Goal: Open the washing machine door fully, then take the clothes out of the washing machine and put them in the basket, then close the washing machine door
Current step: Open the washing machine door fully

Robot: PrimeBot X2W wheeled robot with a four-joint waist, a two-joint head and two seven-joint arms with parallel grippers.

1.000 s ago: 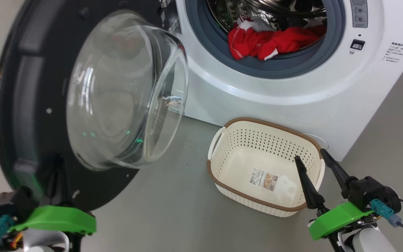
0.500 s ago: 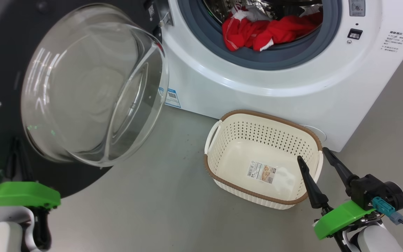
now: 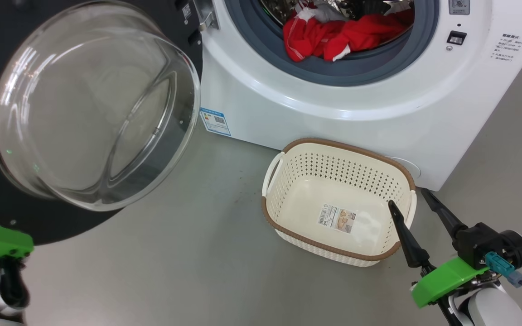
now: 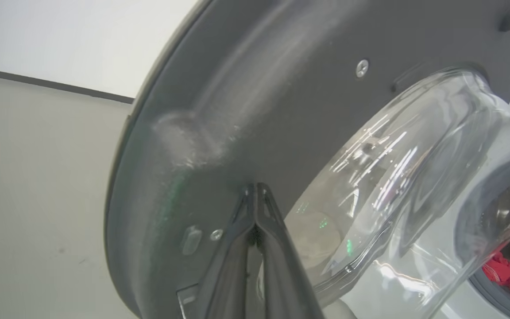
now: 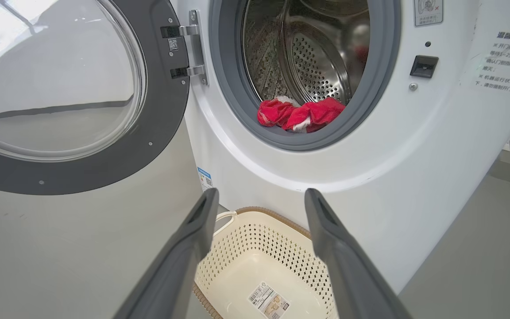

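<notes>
Down at the lower left, the left gripper (image 4: pixel 255 188) has its 2 fingers (image 4: pixel 233 248) pressed together with nothing between them. Their tips lie at the dark inner face of the door (image 3: pixel 57 222), just beside the glass bowl (image 3: pixel 93 104); I cannot tell whether they touch it. The door stands wide open on its hinge (image 5: pixel 195 48), to the left of the machine (image 3: pixel 333 122), with the bowl bulging toward the camera.

The clothes (image 3: pixel 333 36) lie in a red heap with white trim at the bottom of the drum (image 5: pixel 317 57). Their front edge spills onto the grey gasket (image 3: pixel 356 74). They are well apart from both grippers, up and to the right of the left one and above the right one.

The right gripper (image 3: pixel 407 198) is spread wide and holds nothing. It hangs at the right end of the basket (image 3: pixel 347 147), with 1 finger over the inside and the other outside the rim. The basket sits on the grey floor (image 3: pixel 197 262) just in front of the machine and below the drum opening. It holds only a paper label (image 3: pixel 337 218) on its bottom
</notes>
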